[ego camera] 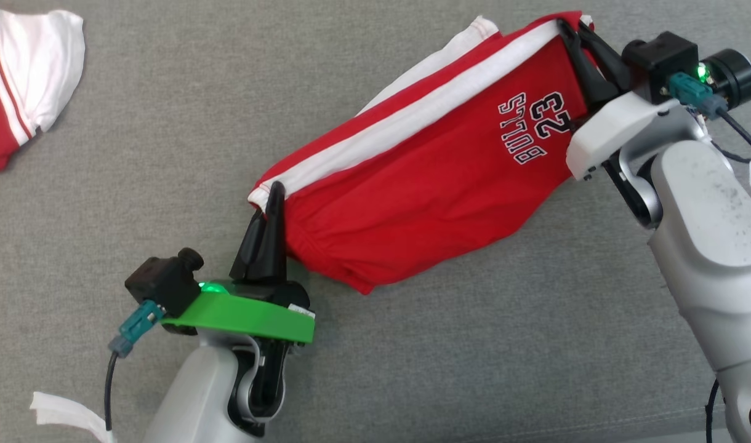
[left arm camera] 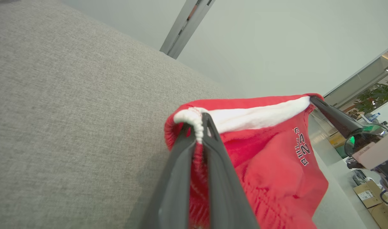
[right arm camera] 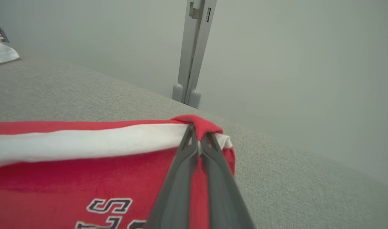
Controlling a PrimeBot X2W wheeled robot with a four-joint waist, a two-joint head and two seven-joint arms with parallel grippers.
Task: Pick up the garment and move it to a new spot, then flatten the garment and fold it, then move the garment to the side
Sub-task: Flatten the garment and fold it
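Head view: both my forearms reach up from the lower edge, the left one angled inward and the right one leaning in from the far right, and the red garment (ego camera: 425,184) with its white stripe hangs stretched between them over the grey fabric surface (ego camera: 166,154). My left gripper (ego camera: 276,197) has its fingers pressed together on the gathered waistband corner, and my right gripper (ego camera: 572,37) pinches the opposite corner beside the printed number. Another red-and-white garment (ego camera: 24,80) lies well apart at the upper left. Left wrist view: my dark fingers (left arm camera: 213,165) clamp the white ruffled edge, the cloth sags below them, and the right gripper (left arm camera: 312,99) bites the far end; beyond it stand a plant (left arm camera: 377,95) and a cardboard box (left arm camera: 367,194) whose contents I cannot tell. Right wrist view: my fingers meet on a red fold at the stripe's end, with a grey post (right arm camera: 194,47) against the pale wall behind
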